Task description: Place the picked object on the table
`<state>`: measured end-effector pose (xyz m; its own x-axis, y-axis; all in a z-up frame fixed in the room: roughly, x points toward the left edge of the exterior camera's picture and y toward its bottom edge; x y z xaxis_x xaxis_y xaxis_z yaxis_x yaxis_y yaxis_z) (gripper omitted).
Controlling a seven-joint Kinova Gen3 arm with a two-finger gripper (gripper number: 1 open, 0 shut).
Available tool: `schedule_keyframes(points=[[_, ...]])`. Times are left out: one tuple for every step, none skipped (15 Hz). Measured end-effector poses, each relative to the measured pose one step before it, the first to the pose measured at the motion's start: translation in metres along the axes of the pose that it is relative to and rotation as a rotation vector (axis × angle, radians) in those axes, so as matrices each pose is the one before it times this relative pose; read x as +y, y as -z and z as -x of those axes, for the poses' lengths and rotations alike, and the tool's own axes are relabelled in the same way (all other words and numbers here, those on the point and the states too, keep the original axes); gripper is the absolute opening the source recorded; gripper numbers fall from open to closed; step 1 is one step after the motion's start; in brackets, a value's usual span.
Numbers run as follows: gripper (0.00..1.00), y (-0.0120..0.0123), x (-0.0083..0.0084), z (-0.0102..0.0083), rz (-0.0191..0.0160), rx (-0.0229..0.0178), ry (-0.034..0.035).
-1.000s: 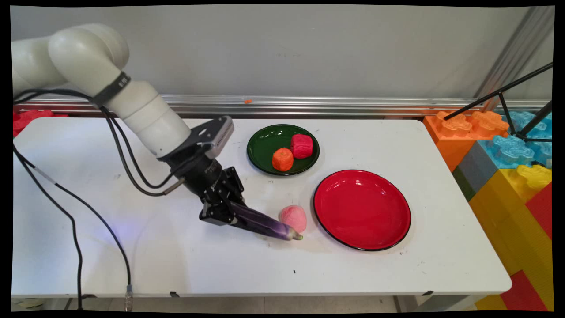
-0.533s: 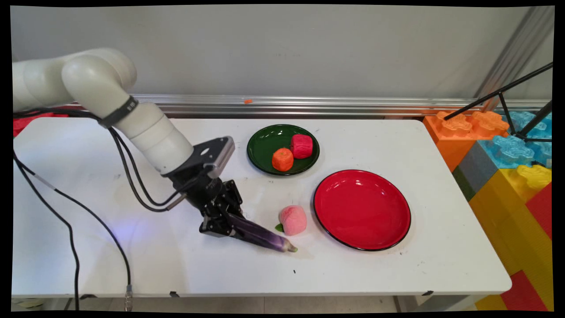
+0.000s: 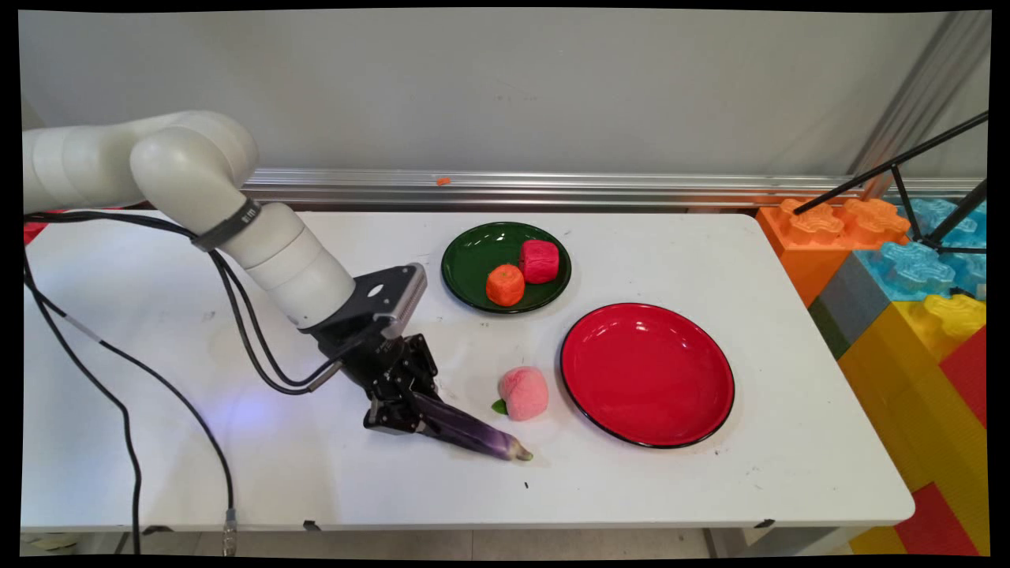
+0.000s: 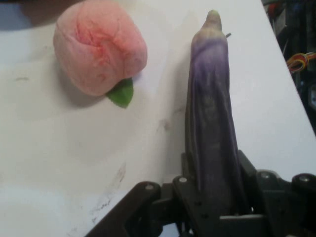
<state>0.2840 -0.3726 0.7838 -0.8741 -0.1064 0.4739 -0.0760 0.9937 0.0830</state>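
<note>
Eggplant (image 3: 472,431) clamped at its thick end in the hand (image 3: 408,416), stem tip touching the surface (image 3: 710,489) or just above it. Peach (image 3: 524,392) close beside it, apart. Red plate (image 3: 648,374) bare; green plate (image 3: 473,268) holds two fruits.

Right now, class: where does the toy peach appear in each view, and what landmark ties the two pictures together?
Main view: peach sits centre, just left of the red plate.
Hand view: peach lies upper left.
Shared landmark: the purple eggplant clamped in the gripper.
</note>
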Motion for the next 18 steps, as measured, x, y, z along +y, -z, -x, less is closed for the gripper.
schedule_keyframes(points=[[0.0,-0.00129,0.0,-0.00006,-0.00291,-0.00063,0.00109],[0.0,-0.00071,0.00002,0.00001,-0.00211,-0.00082,0.0005],[0.0,-0.00068,-0.00005,0.00012,-0.00426,-0.00077,0.0009],[0.0,-0.00042,0.00004,0.00019,-0.00219,-0.00103,0.00064],[0.0,-0.00051,0.00015,0.00027,-0.00266,-0.00155,0.00089],[0.0,-0.00023,0.0002,0.0002,-0.0017,-0.00089,0.00073],[0.0,-0.00032,0.00041,0.00055,-0.00181,-0.00158,0.00098],[0.0,-0.00018,0.00028,0.0004,-0.00101,-0.00111,0.00036],[0.0,-0.00038,0.00058,0.00057,-0.00044,-0.00166,0.00002],[0.0,-0.00046,0.00058,0.00063,-0.00076,-0.00154,0.00023],[0.0,-0.00056,0.00044,0.00055,-0.0006,-0.00147,0.00022],[0.0,-0.00045,0.00007,0.00032,-0.00131,-0.00091,0.00016],[0.0,-0.00035,0.00006,0.00023,-0.00062,-0.00073,0.00015],[0.0,-0.00046,-0.00001,0.00027,-0.00097,-0.00069,0.00034],[0.0,-0.0006,0.00013,0.00044,-0.00042,-0.00148,0.00033],[0.0,-0.00035,0.00009,0.00047,-0.00067,-0.00104,0.00076],[0.0,-0.00031,0.00019,0.00049,0.0001,-0.00101,0.00086],[0.0,-0.00018,0.00032,0.00058,0.00002,-0.00104,0.00062]])
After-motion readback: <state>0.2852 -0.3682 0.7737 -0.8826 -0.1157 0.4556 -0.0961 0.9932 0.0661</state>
